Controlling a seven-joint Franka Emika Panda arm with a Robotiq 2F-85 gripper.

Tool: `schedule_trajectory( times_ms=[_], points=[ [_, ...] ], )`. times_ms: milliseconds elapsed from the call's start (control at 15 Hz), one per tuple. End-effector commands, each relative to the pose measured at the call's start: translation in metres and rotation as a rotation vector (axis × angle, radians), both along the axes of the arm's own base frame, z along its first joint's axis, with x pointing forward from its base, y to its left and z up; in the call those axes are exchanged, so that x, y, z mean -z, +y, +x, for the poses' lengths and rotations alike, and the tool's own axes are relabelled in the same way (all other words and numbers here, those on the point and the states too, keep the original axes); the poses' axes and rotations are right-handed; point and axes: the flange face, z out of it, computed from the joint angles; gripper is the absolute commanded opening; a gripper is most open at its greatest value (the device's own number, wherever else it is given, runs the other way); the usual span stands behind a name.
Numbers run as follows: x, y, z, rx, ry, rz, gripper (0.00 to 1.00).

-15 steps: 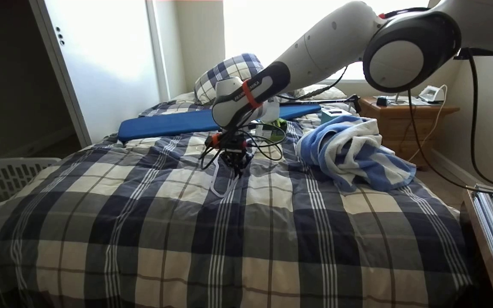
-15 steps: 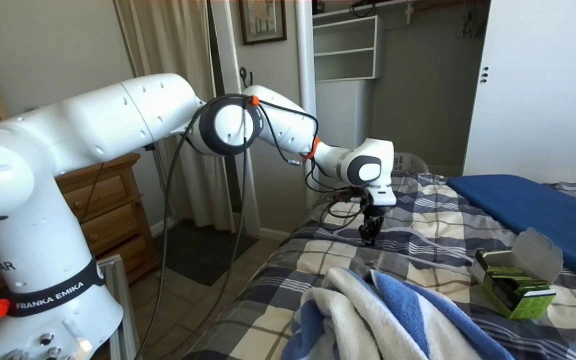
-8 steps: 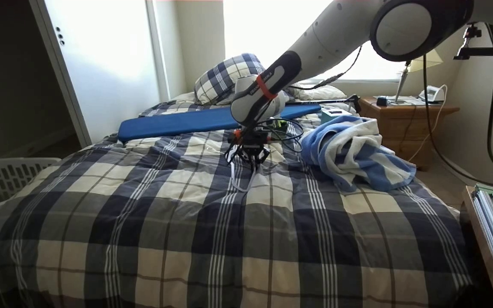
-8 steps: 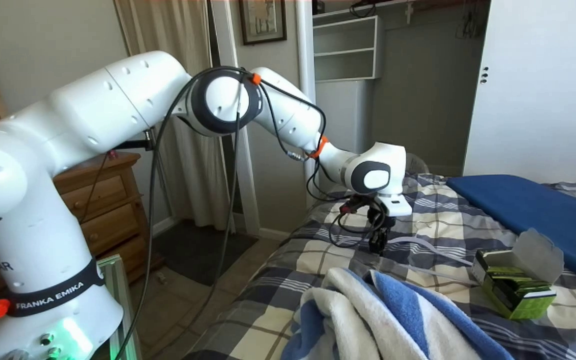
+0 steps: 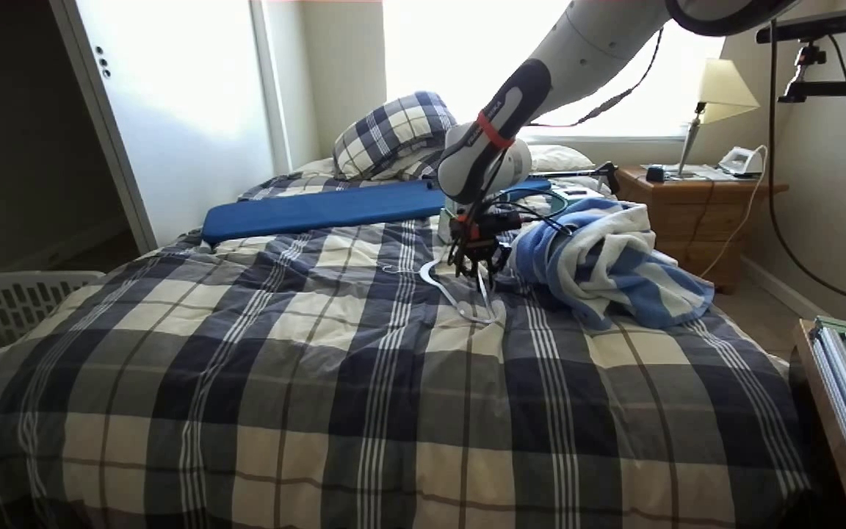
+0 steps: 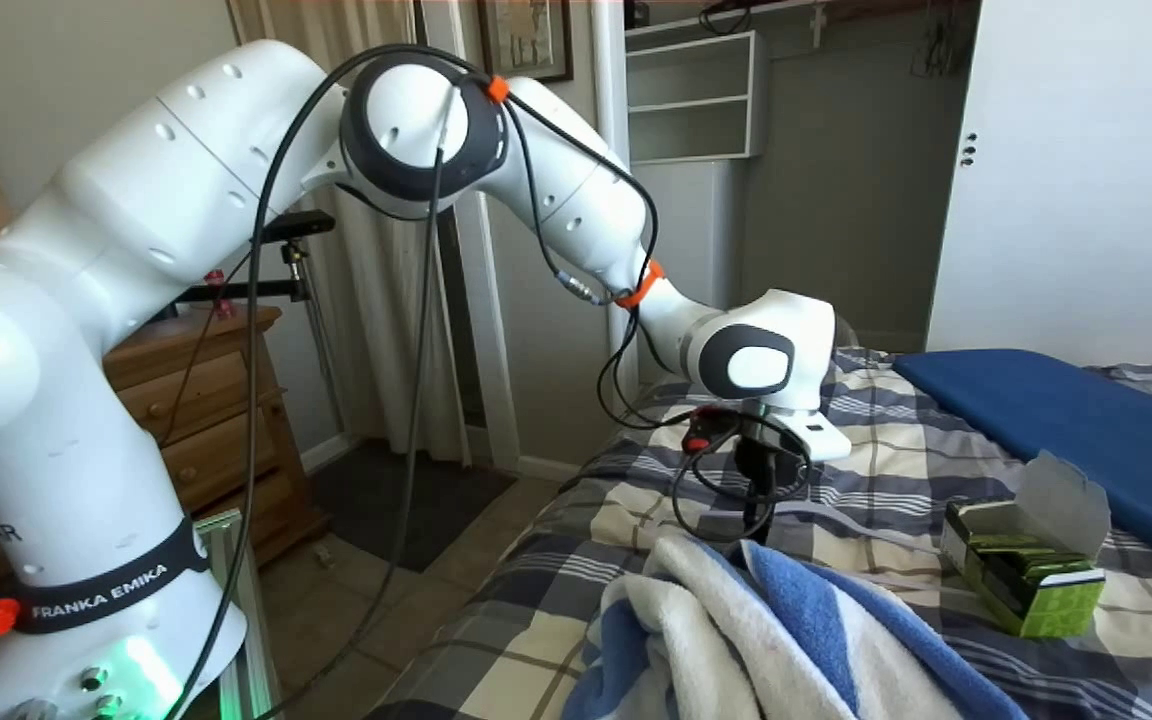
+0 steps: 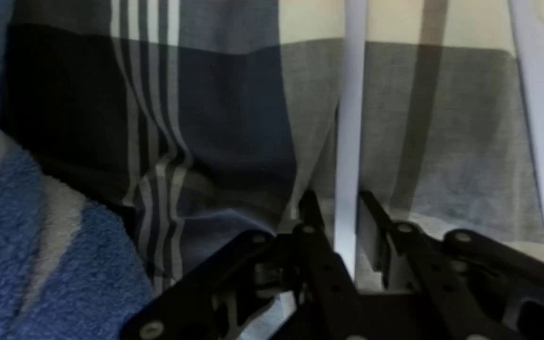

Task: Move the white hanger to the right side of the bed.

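Note:
The white hanger [image 5: 438, 283] lies on the plaid bed [image 5: 452, 411], with its thin hook to the left in an exterior view. It also shows in an exterior view [image 6: 836, 518], partly behind the towel. My gripper [image 5: 483, 279] is low over the bed, at the hanger's straight bar. It shows in an exterior view [image 6: 758, 525], its tips partly hidden by the towel. In the wrist view my gripper [image 7: 337, 195] is partly open, with the hanger's bar [image 7: 350, 118] between the fingers. A gap shows left of the bar; the right finger is very close to it.
A blue and white striped towel [image 5: 606, 257] is bunched just right of my gripper; it also shows in the wrist view [image 7: 64, 278]. A green box [image 6: 1061, 605] with its lid up stands near the hanger. A blue ironing board [image 5: 320, 213] lies across the bed behind.
My gripper has moved right toward the towel in an exterior view, and the hanger has moved with it. The fingers look further apart than before. The green box has shifted slightly.

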Motion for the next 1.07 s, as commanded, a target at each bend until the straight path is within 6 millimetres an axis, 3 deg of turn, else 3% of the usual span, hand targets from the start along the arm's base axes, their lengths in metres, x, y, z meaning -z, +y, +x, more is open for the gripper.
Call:
schedule_trajectory(
  times_ms=[0, 400, 667, 1000],
  points=[
    [-0.02, -0.001, -0.02, -0.099, -0.049, 0.011, 0.58],
    [-0.07, 0.027, -0.037, -0.26, -0.085, 0.121, 1.0],
    [-0.123, 0.037, -0.06, -0.213, -0.121, 0.074, 1.0],
    [-0.195, 0.045, -0.105, -0.274, -0.232, 0.058, 1.0]
  ],
)
